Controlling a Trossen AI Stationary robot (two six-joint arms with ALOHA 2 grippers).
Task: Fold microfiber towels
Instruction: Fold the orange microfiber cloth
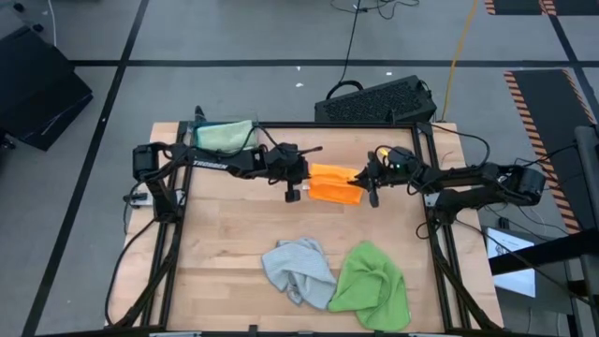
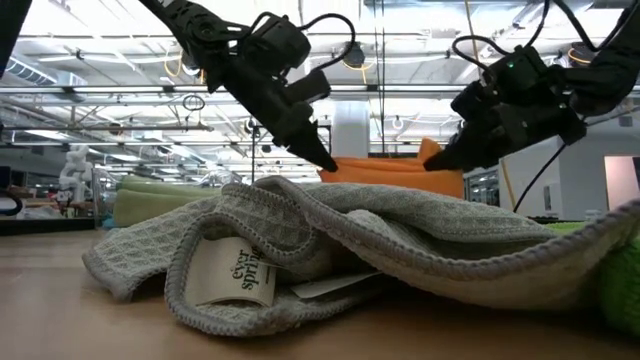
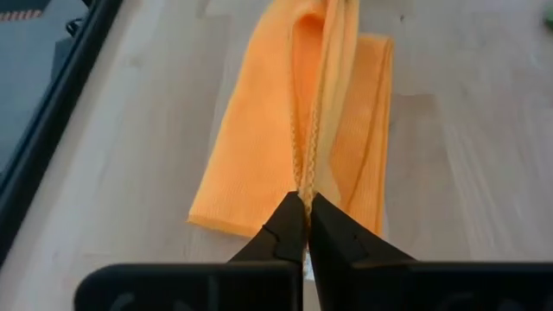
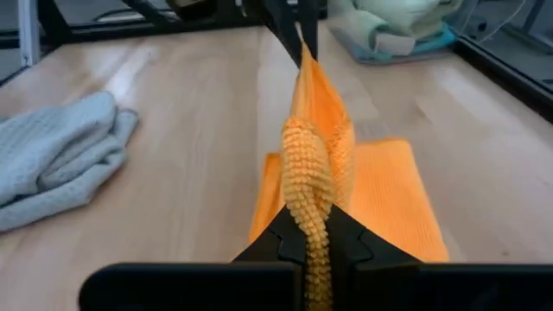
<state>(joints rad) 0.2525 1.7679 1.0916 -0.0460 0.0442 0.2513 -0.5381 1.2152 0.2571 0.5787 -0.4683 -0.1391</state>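
Orange towel [image 1: 335, 183]: mid-table, partly folded, its upper edge lifted between the two grippers
Left gripper [image 1: 301, 182]: jaws clenched on the orange towel's left end
Right gripper [image 1: 367, 180]: jaws clenched on its right end
Grey towel [image 1: 298, 269]: crumpled at the table's near edge, touching the bright green towel [image 1: 372, 285]
Pale green towel [image 1: 225, 136]: far left corner

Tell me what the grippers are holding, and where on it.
Both pinch the orange towel: left gripper at one end of its raised edge, right gripper at the opposite end.
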